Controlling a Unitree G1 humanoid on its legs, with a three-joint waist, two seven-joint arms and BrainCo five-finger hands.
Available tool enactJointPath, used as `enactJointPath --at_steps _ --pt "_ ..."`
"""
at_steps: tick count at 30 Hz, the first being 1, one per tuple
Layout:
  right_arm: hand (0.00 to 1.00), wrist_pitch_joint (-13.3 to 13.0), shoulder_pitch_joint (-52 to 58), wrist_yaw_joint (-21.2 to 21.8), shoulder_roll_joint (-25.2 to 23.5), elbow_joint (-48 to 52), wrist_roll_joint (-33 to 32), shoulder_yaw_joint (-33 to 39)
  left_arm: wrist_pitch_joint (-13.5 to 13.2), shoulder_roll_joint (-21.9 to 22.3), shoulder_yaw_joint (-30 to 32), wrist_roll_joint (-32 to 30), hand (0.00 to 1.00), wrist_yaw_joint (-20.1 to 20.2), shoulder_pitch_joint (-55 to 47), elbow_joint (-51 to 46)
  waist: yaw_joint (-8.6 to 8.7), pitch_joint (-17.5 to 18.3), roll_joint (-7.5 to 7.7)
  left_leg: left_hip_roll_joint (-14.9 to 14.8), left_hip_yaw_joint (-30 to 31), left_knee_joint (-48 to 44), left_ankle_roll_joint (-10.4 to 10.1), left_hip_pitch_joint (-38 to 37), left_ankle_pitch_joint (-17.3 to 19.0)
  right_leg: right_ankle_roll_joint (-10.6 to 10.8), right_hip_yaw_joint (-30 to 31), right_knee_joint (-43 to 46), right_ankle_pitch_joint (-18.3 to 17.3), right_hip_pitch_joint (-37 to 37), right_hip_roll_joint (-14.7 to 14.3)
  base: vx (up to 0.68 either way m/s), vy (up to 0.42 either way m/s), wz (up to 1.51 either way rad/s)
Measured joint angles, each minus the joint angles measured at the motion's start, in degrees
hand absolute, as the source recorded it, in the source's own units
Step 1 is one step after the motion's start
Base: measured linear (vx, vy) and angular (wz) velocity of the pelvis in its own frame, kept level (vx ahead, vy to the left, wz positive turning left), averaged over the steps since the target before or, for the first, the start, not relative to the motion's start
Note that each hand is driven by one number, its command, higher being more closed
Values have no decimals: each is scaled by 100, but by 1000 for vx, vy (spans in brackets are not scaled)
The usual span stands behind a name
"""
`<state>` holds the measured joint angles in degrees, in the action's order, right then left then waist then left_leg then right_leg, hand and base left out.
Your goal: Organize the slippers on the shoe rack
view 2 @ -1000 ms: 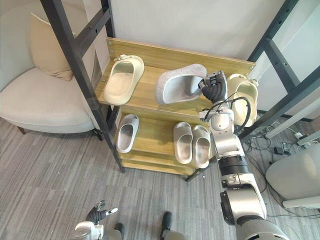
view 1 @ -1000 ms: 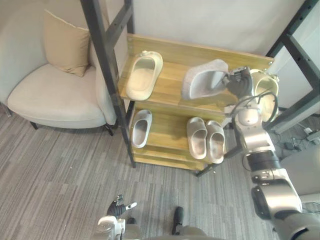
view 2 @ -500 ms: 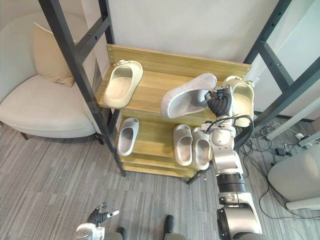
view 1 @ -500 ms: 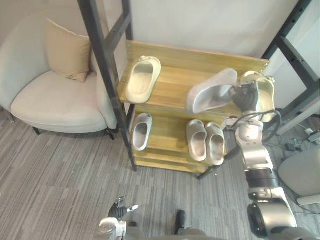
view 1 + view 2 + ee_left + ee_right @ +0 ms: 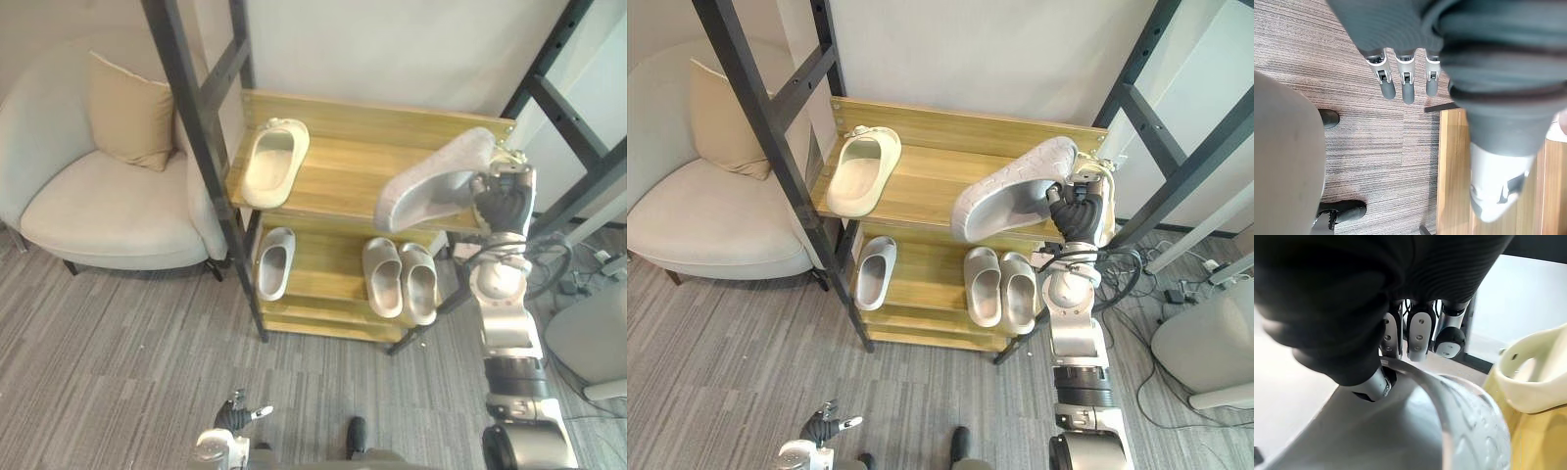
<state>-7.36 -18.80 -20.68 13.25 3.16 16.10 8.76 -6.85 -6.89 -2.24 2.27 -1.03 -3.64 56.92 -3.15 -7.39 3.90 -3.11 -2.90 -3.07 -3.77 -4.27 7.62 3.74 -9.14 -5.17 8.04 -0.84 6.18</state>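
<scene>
The room is bright and evenly lit by soft light from above, so the pale wall (image 5: 392, 49) on the far side shows no hot spots and the top board of the shoe rack (image 5: 343, 176) carries only a faint sheen, while its lower shelf sits dimmer in the top board's shade. Shadows are soft and short: a dark band lies on the carpet (image 5: 118, 372) under the armchair (image 5: 108, 206) on the left, and a thin one hugs the cream slipper (image 5: 274, 162). In the right wrist view the right hand (image 5: 1420, 335) is nearly black with shade against a bright background, and the rim of the grey slipper (image 5: 1014, 191) catches a pale highlight.
</scene>
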Motion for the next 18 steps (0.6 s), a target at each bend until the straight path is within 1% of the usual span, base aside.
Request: enactJointPath --at_steps 4,8,10,15,18 --pt "100 -182 222 112 -38 573 -37 -62 -8 -15 -137 1 0 2 0 -12 6 31 -21 -2 -15 1 0 -12 0 0 9 1 0 2 0 4 1 -1" --pt "100 -406 504 308 -215 1014 -48 -295 -10 -43 -290 1 0 2 1 -23 26 49 -27 -4 -67 3 1 -104 1 -2 47 1 2 69 -2 7 7 -5" --pt "100 -429 682 409 -237 1194 -56 -449 -18 -74 -440 1 0 3 -2 -64 28 62 -22 -4 -89 4 3 -154 3 -4 67 1 4 106 -2 -23 7 -6" --pt "100 -615 1168 661 -420 1691 -110 -726 -22 -91 -619 1 0 4 -31 -66 59 145 -58 -18 -149 1 4 -243 4 -12 142 1 22 163 -4 -25 -1 -6" --pt "100 -635 1557 809 -435 1904 -268 -841 -41 -90 -680 4 0 4 -49 -66 82 155 -76 -30 -170 16 -3 -391 18 -8 159 0 14 300 -13 -16 4 -4"
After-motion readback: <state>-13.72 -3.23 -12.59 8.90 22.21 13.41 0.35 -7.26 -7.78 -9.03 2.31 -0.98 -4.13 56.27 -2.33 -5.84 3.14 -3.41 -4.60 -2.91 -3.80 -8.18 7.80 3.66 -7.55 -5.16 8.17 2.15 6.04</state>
